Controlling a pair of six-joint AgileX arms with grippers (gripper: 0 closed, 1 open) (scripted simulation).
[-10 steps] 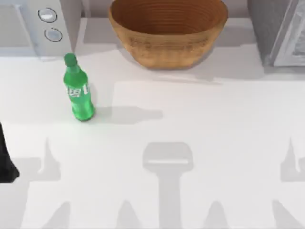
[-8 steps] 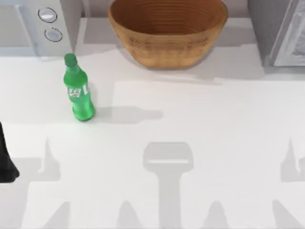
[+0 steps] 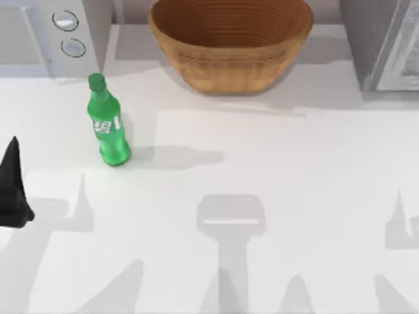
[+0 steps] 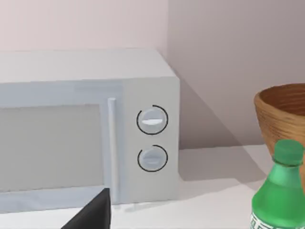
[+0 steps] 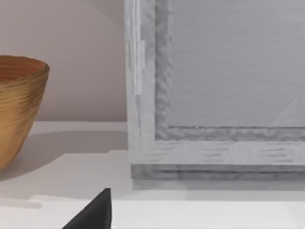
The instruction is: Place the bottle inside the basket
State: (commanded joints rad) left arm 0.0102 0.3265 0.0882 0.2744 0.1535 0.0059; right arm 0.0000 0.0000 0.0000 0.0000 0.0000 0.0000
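Top view: basket without contents, bottle upright alongside; fingers' state indiscernible.

The bottle stands upright on the table, over on the left side. Behind it, at the far left, sits the microwave, its two knobs facing the near side. The basket rests at the far edge, about centre, well apart from the bottle and to its right. At the far right stands a cabinet. The left gripper is at the table's left edge, nearer than the bottle.
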